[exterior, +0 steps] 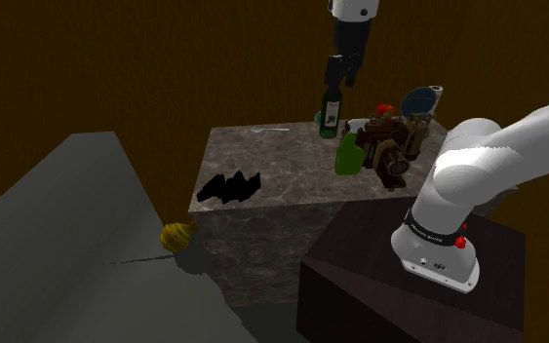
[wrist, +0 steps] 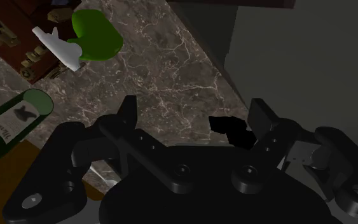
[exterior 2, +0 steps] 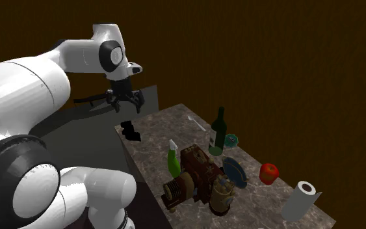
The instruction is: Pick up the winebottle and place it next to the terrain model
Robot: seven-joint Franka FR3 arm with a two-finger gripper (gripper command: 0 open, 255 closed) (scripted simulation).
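Observation:
The wine bottle (exterior: 331,113) is dark green with a pale label and stands upright near the marble table's (exterior: 292,161) far edge; it also appears as the bottle (exterior 2: 218,133) and the bottle (wrist: 12,124). The terrain model (exterior: 228,185) is a small jagged black piece near the table's other end, also seen as the model (exterior 2: 131,130). My gripper (exterior: 341,74) hangs open and empty high above the table, clear of the bottle. In the wrist view the terrain model (wrist: 231,130) lies far below between the spread fingers of the gripper (wrist: 195,114). The gripper (exterior 2: 124,102) hovers over the middle of the table.
A green spray bottle (exterior: 347,154), a brown machine (exterior: 389,148), a red apple (exterior 2: 269,172), a blue plate (exterior 2: 235,173) and a paper roll (exterior 2: 301,199) crowd the table's end near the bottle. A golden ball (exterior: 176,236) lies on the floor beside the table.

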